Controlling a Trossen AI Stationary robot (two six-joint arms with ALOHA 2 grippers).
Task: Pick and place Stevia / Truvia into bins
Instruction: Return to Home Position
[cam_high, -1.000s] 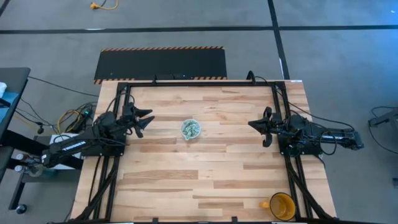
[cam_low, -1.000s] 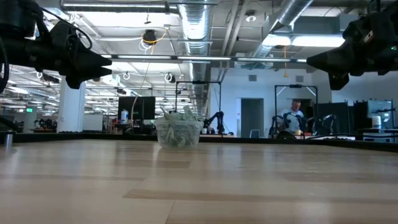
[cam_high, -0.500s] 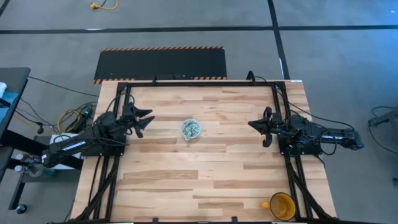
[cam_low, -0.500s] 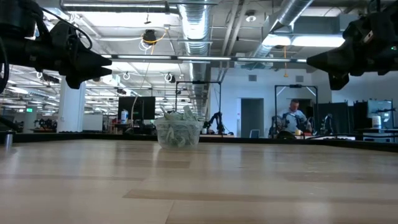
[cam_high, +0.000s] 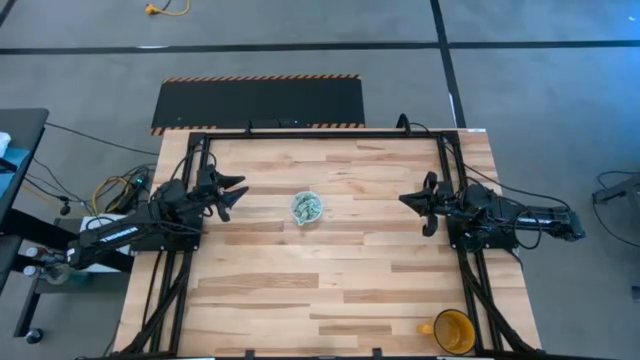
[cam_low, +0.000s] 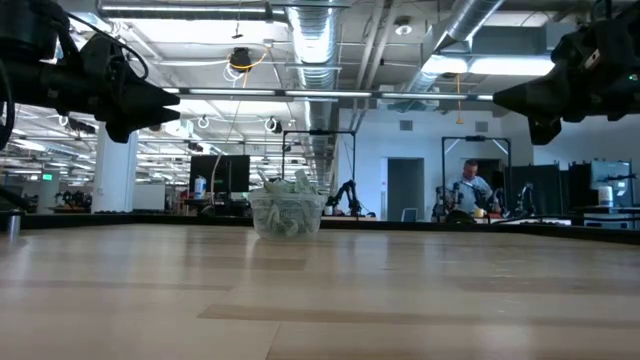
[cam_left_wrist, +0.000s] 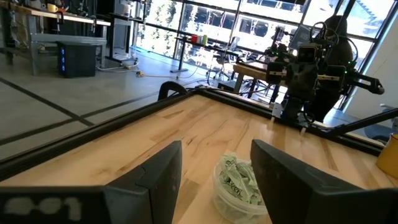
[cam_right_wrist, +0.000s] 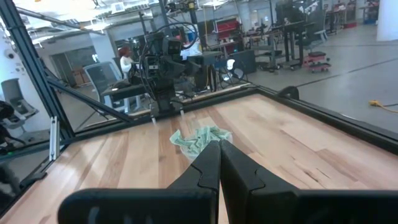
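Many thin paper packets (cam_left_wrist: 239, 180), likely light, limp and best pinched by an edge, are lying heaped in the clear cup (cam_low: 288, 225) mid-table, while the left gripper (cam_left_wrist: 216, 149) is hanging half-open and the right gripper (cam_right_wrist: 218, 146) is showing jaws pressed together.

A pale wooden plank bench (cam_high: 330, 280) fills the middle of the high view, edged by a thin black rail (cam_high: 320, 133) along its upper side and down both flanks. Just above its centre stands a clear cup (cam_high: 295, 208) heaped with green-white sachets (cam_high: 308, 207). A yellow mug (cam_high: 452, 331) sits at the bench's lower right corner, well apart from the cup.
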